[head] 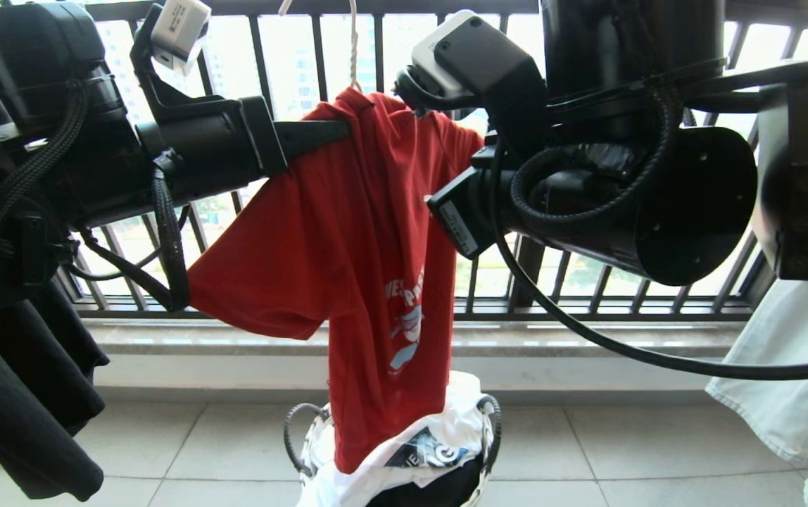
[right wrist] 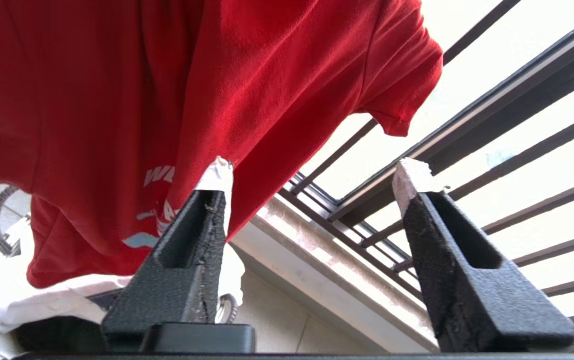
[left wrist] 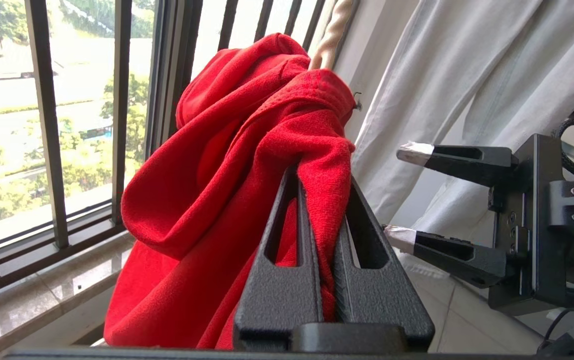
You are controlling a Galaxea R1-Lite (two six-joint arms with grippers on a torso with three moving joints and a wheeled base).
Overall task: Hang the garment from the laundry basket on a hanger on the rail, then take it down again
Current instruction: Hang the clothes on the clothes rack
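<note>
Your left end effector (left wrist: 317, 200) is clamped tight on the red T-shirt (head: 348, 267), gripping a bunched fold of fabric at the shoulder, just below the neck. The T-shirt hangs draped from the white hanger (head: 353, 42), whose thin hook stem rises out of the collar; the rail above is out of view. The shirt's hem hangs free above the laundry basket (head: 298, 436), which sits on the tiled floor near the window sill, clear of the white and black printed clothing piled inside. Your right end effector (right wrist: 312, 180) holds nothing; its 2 fingers (right wrist: 417, 185) stand well apart, taped tips just beside the shirt's other side, 1 tip at the fabric, though you cannot tell if it touches. In the left wrist view the right end effector (left wrist: 407, 195) shows spread, next to the shirt's collar. A black garment (head: 17, 394) hangs at the left, a pale garment (head: 784, 366) at the right, black window railing (head: 587, 303) behind.
</note>
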